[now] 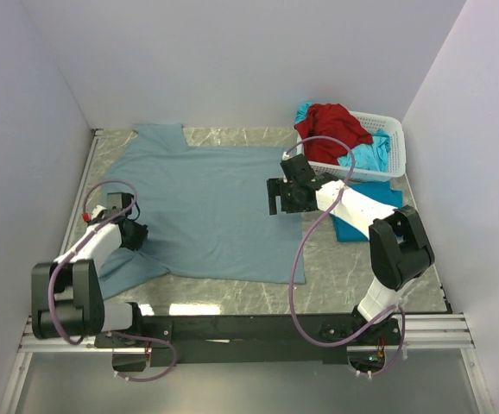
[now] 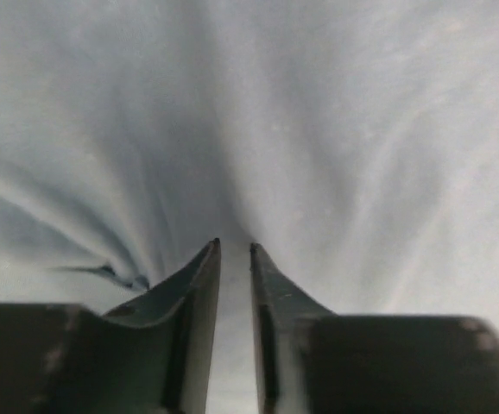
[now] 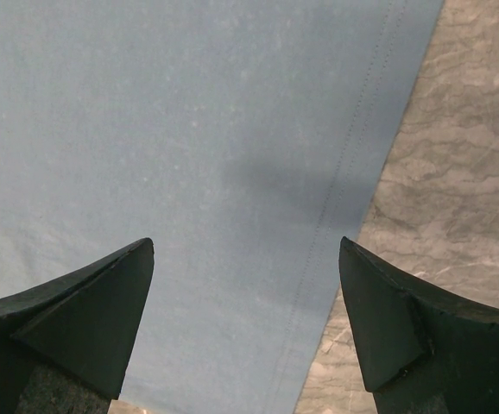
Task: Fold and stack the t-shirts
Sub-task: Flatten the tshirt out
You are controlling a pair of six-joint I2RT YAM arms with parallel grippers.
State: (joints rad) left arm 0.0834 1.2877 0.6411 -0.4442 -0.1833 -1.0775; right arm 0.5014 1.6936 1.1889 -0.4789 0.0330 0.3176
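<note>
The large grey-blue t-shirt (image 1: 206, 207) lies spread flat across the marble table. My left gripper (image 1: 134, 233) sits at the shirt's left sleeve. In the left wrist view the gripper (image 2: 234, 247) is slightly open at the cloth (image 2: 318, 129), and wrinkles run into its tips. My right gripper (image 1: 277, 195) hovers over the shirt's right edge. In the right wrist view the gripper (image 3: 246, 246) is wide open and empty above the stitched hem (image 3: 189, 129). A red t-shirt (image 1: 331, 125) and a turquoise t-shirt (image 1: 370, 157) lie bunched in the basket.
The white lattice basket (image 1: 394, 138) stands at the back right corner. A folded turquoise-blue cloth (image 1: 366, 217) lies on the table under my right arm. White walls close in the left, back and right. Bare marble (image 3: 457, 172) shows right of the hem.
</note>
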